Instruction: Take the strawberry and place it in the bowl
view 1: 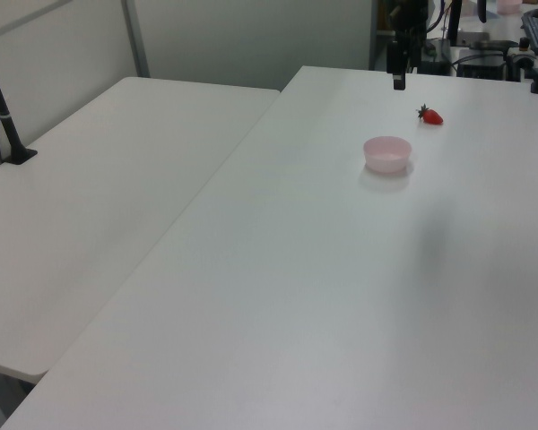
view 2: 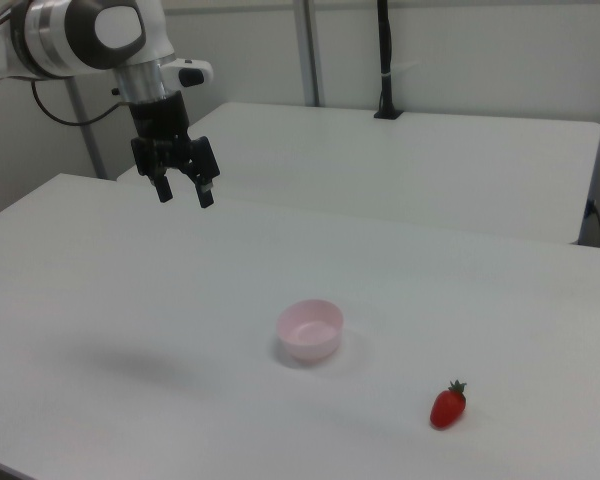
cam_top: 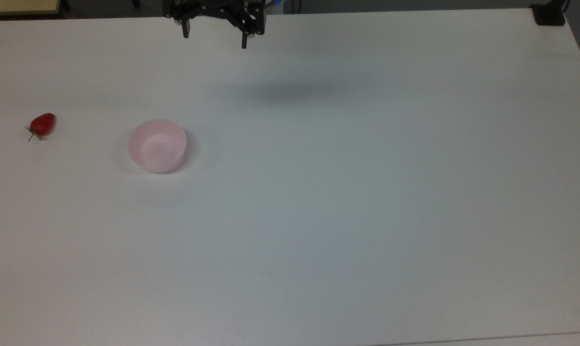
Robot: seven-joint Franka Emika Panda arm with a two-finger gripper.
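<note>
Two black fingers of the gripper (view 2: 185,193) hang spread apart with nothing between them, high above the white table (view 2: 130,300) in the upper left of the right view. Its silver and white arm (view 2: 80,35) comes in from the upper left corner of the same picture. In the top view the gripper (cam_top: 214,41) sits at the top edge, a little left of centre, fingertips pointing down the frame, with a soft dark shadow (cam_top: 290,91) on the table below and to the right of it. In the left view the gripper (view 1: 397,76) shows as a dark upright shape at the top, right of centre, over the far end of the table.

Outward from there, the bowl (cam_top: 157,145) stands upright and empty on the table, left of centre in the top view and well apart from the gripper. It sits at mid-frame in the right view (view 2: 309,330) and in the upper right part of the left view (view 1: 387,153).

Farther out, the strawberry (cam_top: 42,124) lies on its side on the table near the left edge of the top view, apart from the bowl, its stem end turned toward the lower left. In the right view it (view 2: 448,405) rests at the lower right, stem end up, and in the left view it (view 1: 431,116) lies just beyond the bowl, toward the upper right.

A second white table (view 1: 99,206) fills the left half of the left view, with a black post (view 1: 2,112) standing on it by the left edge.
</note>
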